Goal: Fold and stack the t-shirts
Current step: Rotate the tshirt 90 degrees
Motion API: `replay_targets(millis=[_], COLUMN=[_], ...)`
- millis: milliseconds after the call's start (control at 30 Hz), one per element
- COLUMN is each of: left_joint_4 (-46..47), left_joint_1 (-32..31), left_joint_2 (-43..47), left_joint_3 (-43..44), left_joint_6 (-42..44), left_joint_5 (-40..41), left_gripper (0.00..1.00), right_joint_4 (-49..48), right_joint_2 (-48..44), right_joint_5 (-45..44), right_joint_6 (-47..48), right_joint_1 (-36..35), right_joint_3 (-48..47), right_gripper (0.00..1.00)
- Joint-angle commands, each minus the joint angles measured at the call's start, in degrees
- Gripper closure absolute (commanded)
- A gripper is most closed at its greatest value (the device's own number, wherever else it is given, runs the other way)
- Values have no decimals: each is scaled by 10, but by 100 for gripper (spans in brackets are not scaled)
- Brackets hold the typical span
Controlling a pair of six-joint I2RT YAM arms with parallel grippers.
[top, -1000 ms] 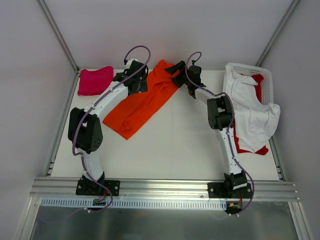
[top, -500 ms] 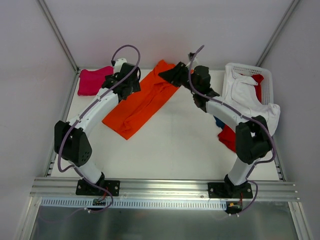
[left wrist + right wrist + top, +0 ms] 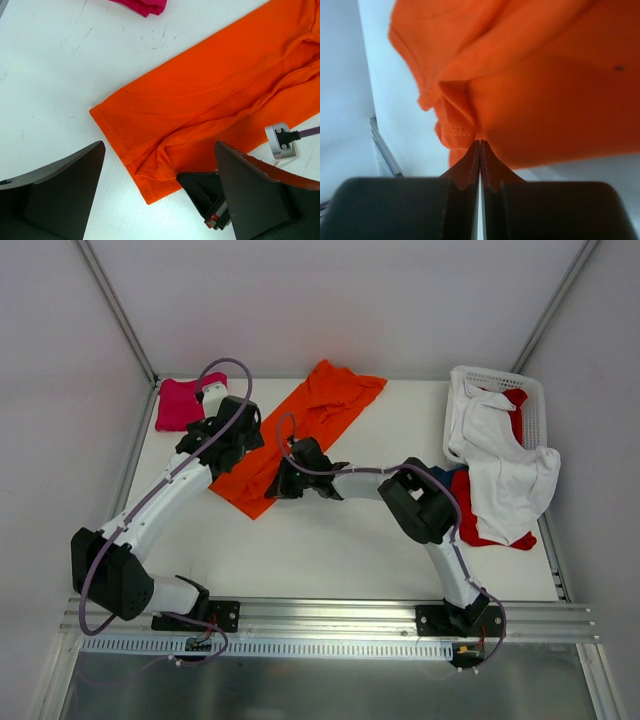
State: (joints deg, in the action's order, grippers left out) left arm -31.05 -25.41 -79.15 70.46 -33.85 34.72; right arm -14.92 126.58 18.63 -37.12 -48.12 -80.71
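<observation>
The orange t-shirt (image 3: 300,435) lies in a long diagonal strip on the white table (image 3: 340,540); its near hem corner (image 3: 145,185) shows in the left wrist view. My right gripper (image 3: 281,484) is shut on that near hem, and the cloth bunches at its tips (image 3: 480,142). Its black finger (image 3: 200,187) also shows in the left wrist view. My left gripper (image 3: 218,452) hovers open over the same end of the shirt (image 3: 159,150) with nothing between its fingers. A folded magenta-pink t-shirt (image 3: 180,403) lies at the far left corner.
A white slotted basket (image 3: 495,378) stands at the far right. A white t-shirt (image 3: 505,460) spills out of it over a red one (image 3: 490,525), and a bit of dark blue one (image 3: 440,477) shows beside them. The right forearm stretches across the table's middle.
My right arm swung from the orange shirt's far end down to its near hem and shut there. My left arm drew back toward the near left, still open.
</observation>
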Motion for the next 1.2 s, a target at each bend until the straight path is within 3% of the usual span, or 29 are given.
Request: replay_targets(millis=[0,367,833,1067,1167], left_joint_4=[-1,-1,-1,-1,1], left_joint_1=[4,4,4,4,3], left_joint_2=[50,89,65,58,55], left_joint_3=[-29,-75,-67,-65,-70], left_joint_6=[-21,-29,-40,-37,-36], left_joint_5=[17,15,-3,-3,3], left_gripper=[7,7,9,9,9], right_joint_4=[-7,3,16,17,21], right_joint_2=[-10,2,56,3,-55], right_joint_5=[-20,-40,-44,-49,-61], right_joint_6=[-6,3,10,10,7], right_joint_1=[-15,-27,-17,-4,6], right_joint_3=[-59,-49,-61,25,115], right_gripper=[100,99,100,99,100])
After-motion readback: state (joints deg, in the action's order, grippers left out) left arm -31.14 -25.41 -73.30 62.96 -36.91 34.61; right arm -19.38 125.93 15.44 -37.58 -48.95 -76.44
